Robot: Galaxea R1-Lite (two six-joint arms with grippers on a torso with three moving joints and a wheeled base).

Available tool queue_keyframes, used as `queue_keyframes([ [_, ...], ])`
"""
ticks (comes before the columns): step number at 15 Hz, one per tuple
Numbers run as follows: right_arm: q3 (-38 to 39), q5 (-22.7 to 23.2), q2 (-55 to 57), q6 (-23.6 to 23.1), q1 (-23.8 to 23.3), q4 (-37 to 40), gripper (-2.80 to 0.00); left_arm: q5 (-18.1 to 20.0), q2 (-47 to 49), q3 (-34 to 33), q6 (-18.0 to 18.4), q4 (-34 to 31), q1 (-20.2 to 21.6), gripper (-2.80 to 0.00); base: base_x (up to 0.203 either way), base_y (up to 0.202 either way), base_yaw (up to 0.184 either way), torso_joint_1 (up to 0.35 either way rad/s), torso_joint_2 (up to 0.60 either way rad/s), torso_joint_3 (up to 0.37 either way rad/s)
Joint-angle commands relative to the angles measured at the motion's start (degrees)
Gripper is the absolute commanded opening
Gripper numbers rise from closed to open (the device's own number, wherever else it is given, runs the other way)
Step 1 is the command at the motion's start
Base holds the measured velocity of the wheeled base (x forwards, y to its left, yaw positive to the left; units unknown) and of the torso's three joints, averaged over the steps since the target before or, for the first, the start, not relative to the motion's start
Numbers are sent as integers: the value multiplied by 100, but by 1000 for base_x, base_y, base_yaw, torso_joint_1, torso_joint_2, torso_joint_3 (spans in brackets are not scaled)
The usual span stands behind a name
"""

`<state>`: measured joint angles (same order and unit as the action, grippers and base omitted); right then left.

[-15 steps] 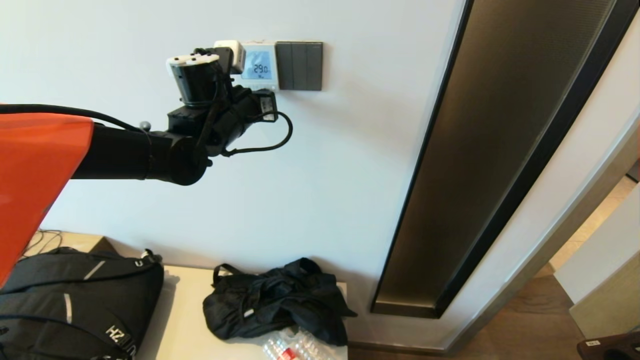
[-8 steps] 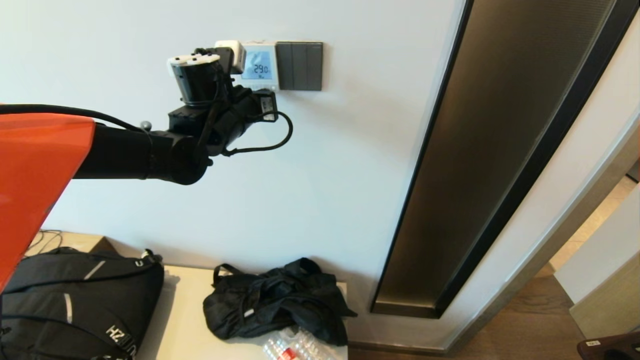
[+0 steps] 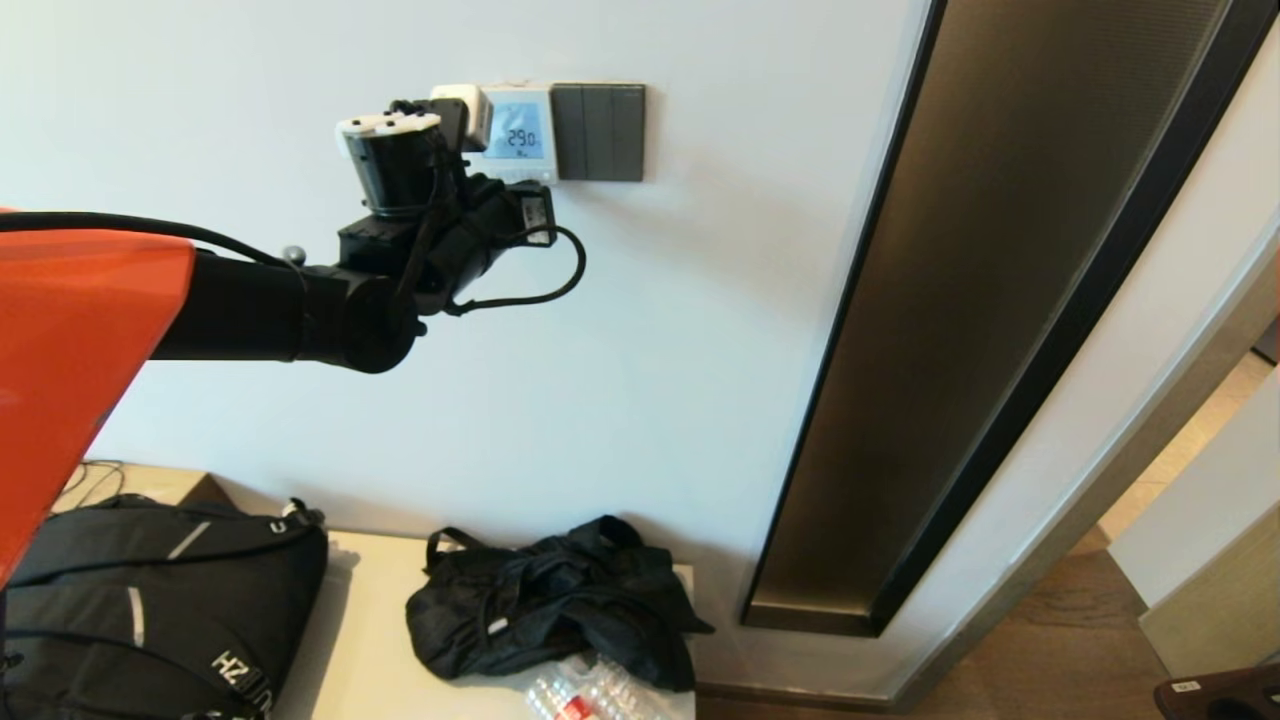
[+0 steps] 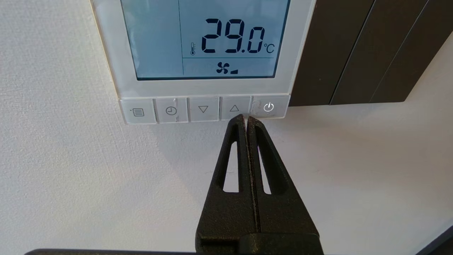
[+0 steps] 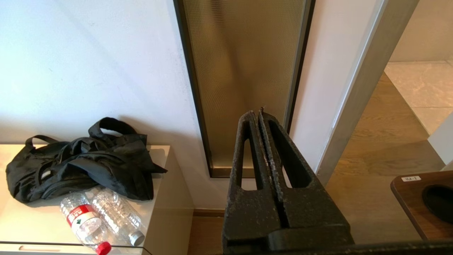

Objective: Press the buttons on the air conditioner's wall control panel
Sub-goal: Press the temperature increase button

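Below the level row of buttons [image 4: 203,109], closed left gripper [image 4: 247,118], tips up.

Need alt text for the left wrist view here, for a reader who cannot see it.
The left gripper, fingers shut, points its tips at the bottom edge of the wall control panel, at the seam between the up-arrow button and the power button. The lit screen reads 29.0 °C; a dark grey switch plate sits beside it.
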<state>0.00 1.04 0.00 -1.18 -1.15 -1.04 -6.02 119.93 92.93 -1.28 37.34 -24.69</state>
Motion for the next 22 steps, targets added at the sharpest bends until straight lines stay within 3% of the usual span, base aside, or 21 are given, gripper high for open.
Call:
queue_keyframes([
  [1, 0, 2, 9, -5, 0, -2, -280, -5, -93, -56, -4, 28, -8, -280, 0, 0, 0, 0, 0, 0],
  [22, 0, 2, 9, -5, 0, -2, -280, -13, 13, 32, -4, -25, -10, -280, 0, 0, 0, 0, 0, 0],
])
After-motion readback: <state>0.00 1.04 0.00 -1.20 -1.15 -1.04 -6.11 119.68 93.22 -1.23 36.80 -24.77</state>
